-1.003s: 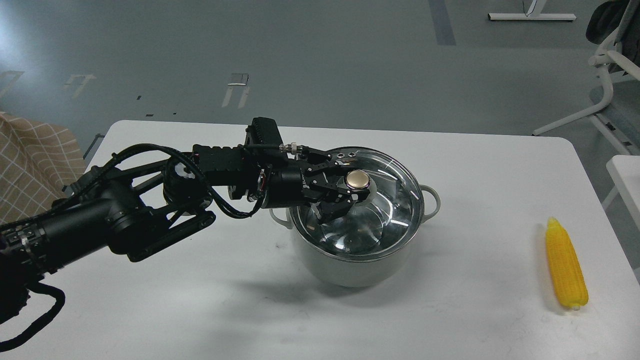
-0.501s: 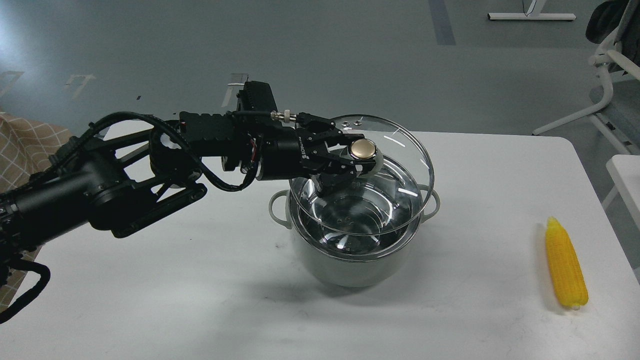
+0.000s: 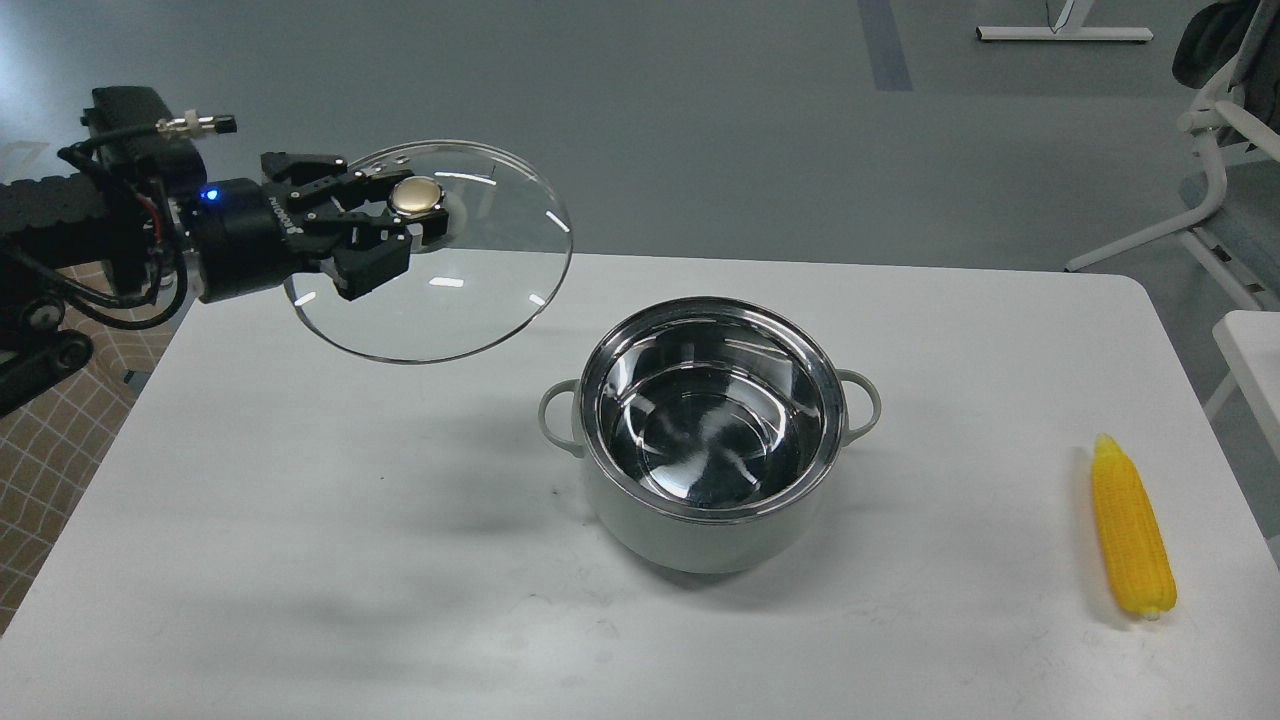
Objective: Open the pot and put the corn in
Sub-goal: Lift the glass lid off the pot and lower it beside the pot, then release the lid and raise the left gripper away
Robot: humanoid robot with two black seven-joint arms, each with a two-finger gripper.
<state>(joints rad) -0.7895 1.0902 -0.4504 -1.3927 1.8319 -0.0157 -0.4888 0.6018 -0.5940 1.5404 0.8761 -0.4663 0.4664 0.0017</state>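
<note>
The pale grey-white pot (image 3: 700,535) stands open in the middle of the white table (image 3: 330,560), its shiny steel inside empty. My left gripper (image 3: 405,225) is shut on the gold knob (image 3: 417,196) of the flat glass lid (image 3: 450,310). It holds the lid in the air above the table's far left corner, well left of the pot. The yellow ear of corn (image 3: 1128,530) lies on the table near the right edge, pointed end away from me. My right gripper is out of view.
A white chair frame (image 3: 1215,180) and a second white table edge (image 3: 1250,350) stand to the right. A tan checked cloth (image 3: 50,440) is at the left. Grey floor lies beyond the table.
My left gripper lifted the glass lid off the pot and carried it up and far to the left. The pot now stands open. The corn has not moved.
</note>
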